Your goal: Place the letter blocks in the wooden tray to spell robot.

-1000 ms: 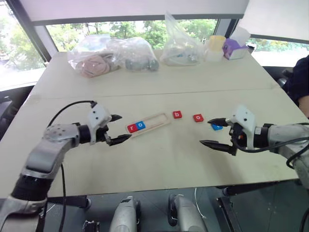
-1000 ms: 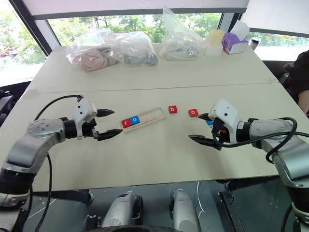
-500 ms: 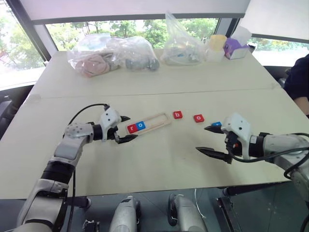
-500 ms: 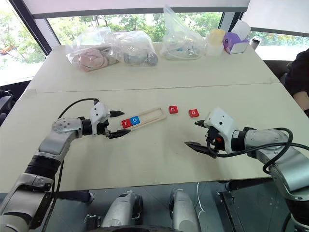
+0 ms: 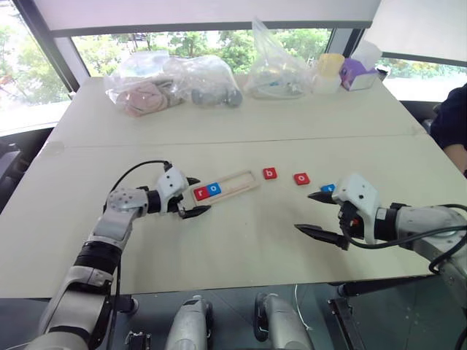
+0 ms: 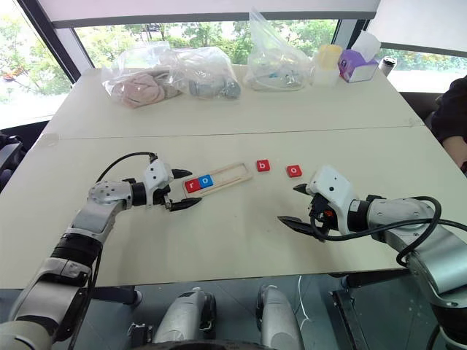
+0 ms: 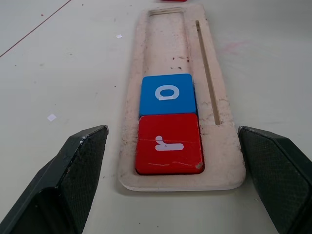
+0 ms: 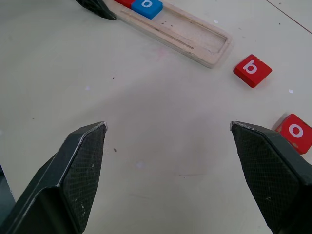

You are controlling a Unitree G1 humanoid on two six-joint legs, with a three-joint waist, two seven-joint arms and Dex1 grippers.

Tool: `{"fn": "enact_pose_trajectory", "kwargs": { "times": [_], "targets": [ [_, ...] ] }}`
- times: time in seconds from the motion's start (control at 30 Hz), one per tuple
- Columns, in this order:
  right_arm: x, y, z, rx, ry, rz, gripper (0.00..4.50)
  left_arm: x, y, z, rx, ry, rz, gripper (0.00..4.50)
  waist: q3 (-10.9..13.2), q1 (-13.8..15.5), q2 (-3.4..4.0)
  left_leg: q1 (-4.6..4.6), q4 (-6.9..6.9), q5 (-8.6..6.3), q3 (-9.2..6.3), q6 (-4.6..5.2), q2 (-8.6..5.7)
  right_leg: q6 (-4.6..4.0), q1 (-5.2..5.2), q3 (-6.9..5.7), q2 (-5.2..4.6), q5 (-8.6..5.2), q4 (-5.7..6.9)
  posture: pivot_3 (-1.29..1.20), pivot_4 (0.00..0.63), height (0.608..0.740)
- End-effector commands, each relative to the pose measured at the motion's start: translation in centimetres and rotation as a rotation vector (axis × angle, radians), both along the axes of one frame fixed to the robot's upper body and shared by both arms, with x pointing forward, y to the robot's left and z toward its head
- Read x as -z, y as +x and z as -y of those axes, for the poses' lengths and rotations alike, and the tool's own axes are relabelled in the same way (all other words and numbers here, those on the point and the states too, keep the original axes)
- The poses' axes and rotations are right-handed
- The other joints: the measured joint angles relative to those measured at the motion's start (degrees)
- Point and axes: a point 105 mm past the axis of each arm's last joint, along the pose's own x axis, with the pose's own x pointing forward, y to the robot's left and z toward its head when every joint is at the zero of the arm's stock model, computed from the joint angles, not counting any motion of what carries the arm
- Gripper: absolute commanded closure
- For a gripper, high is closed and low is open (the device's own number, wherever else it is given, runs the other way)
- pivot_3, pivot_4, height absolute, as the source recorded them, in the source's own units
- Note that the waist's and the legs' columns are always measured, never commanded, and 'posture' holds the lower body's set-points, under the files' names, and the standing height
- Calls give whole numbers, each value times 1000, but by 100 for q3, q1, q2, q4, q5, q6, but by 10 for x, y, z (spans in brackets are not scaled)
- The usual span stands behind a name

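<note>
Nearest the counter's (image 5: 241,248) front edge, toward its right side, the right gripper (image 5: 316,213) hangs just above the surface with its jaws spread wide and nothing between them. A blue block (image 5: 327,188) lies just beyond its upper finger, partly hidden; its letter cannot be read.

Toward the left side of the counter, a little farther in, the left gripper (image 5: 194,197) sits low at the near end of the tray (image 5: 235,181), jaws released and wide, one finger on each side of that end and apart from the wood, as the left wrist view shows. The tray lies slanted across the middle of the counter, its far end pointing right and back. In its near end sits the red r block (image 7: 169,143), with the blue o block (image 7: 167,94) touching it just behind; the remaining slots of the tray are bare wood.

Past the tray's far end, on the bare counter, the red b block (image 5: 270,173) lies near it, and the red o block (image 5: 301,178) lies to the right of that, apart from it.

Along the counter's far edge stand clear plastic bags (image 5: 171,82), a yellow cup (image 5: 327,71) and a purple tissue box (image 5: 357,73).
</note>
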Motion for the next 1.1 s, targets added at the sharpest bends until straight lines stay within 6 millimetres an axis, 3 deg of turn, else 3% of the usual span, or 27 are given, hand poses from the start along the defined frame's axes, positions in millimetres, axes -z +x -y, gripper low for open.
{"fn": "enact_pose_trajectory", "kwargs": {
  "times": [0.03,0.3,0.43,0.47,0.73,1.1],
  "targets": [
    [-8,-1,-6,-25,7,40,332,3,3,1,-2,23,1,0,-1,1,0,4,0,0,-1,0,0,0,3,0,0,0,0,0,150,740],
    [-8,2,-4,-18,-10,54,332,22,-5,-3,6,45,-128,0,-7,-5,0,21,1,0,-2,0,2,2,17,1,-3,-2,-1,0,150,740],
    [-9,2,-4,-19,-13,56,278,30,-8,-5,8,55,-173,1272,-10,-7,0,25,0,0,-2,0,4,2,18,1,-2,-1,0,0,150,740],
    [-9,2,-4,-18,-14,57,278,30,-8,-5,10,57,-177,1370,-10,-8,0,25,0,0,-2,0,4,2,18,1,-2,-1,1,0,150,740],
    [-11,2,-2,-13,-24,61,278,27,-19,6,85,32,-193,1370,-11,-12,0,42,-1,-1,1,-1,17,2,34,1,-3,-3,-2,0,150,740],
    [-11,1,-4,-16,-21,60,278,24,-66,42,340,63,-174,1370,-11,0,0,34,-13,-5,3,1,15,5,29,1,-11,-7,-10,0,150,740]
  ]
}}
